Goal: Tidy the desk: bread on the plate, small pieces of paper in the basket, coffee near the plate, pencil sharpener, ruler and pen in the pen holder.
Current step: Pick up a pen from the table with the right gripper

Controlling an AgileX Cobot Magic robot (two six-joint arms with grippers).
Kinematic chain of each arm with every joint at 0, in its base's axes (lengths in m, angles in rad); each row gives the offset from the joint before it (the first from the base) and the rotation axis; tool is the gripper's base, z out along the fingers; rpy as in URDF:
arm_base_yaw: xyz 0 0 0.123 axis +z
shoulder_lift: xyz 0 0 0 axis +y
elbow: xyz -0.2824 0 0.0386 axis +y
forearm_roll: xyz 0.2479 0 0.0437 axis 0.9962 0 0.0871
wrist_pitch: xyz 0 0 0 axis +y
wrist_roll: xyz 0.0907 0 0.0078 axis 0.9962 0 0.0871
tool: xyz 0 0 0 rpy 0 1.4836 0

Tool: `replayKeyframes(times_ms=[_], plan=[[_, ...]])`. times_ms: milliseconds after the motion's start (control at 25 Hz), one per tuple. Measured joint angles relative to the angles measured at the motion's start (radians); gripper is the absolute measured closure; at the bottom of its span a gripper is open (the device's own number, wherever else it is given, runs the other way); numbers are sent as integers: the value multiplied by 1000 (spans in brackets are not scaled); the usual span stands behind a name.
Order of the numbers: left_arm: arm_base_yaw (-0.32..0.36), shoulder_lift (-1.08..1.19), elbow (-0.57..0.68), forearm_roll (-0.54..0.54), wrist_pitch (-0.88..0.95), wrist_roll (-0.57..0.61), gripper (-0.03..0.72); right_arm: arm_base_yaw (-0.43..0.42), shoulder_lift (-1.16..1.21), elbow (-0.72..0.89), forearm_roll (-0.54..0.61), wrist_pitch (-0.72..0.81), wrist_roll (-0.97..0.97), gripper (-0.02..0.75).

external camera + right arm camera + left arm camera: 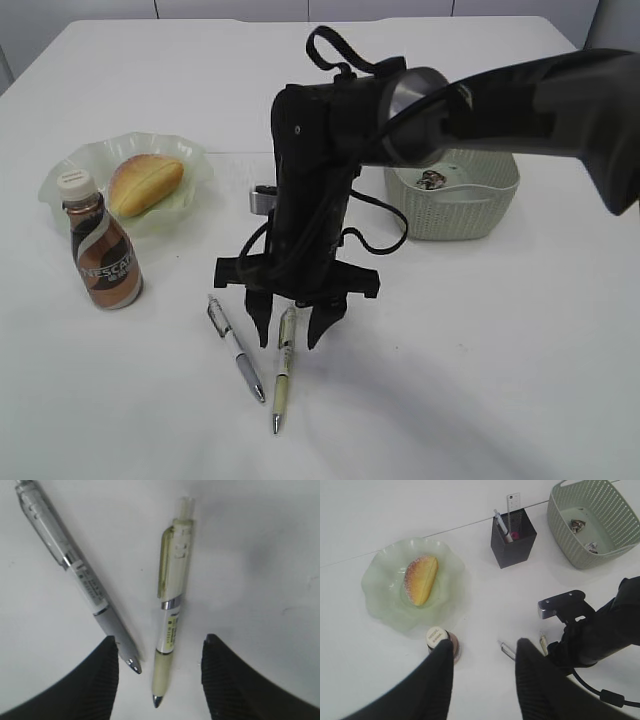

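Note:
My right gripper (290, 335) points straight down, open, with a pale green pen (172, 615) lying on the desk between its fingers, untouched. A grey pen (80, 575) lies beside it, its tip near the left finger. My left gripper (484, 645) hangs open and empty above the coffee (436, 636). The bread (421, 579) lies on the plate (380, 595), and the coffee (103, 255) stands in front. The pen holder (512, 542) holds the ruler (513, 502), another pen (501, 524) and a small pink item (514, 535), perhaps the pencil sharpener.
The basket (600, 530) stands at the back right with paper pieces (578, 525) inside. In the exterior view the right arm (500, 95) reaches in from the right and hides the pen holder. Bare white desk (480, 380) lies in front of the pens.

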Motion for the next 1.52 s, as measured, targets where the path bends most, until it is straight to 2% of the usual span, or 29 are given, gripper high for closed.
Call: replayKeyframes(times_ms=[280,1520], plan=[[0,0,0,2,0,0,381,17,33,0,-14,13,4,372],[0,0,0,5,0,0,381,24,72,-5,-49,7,23,374]])
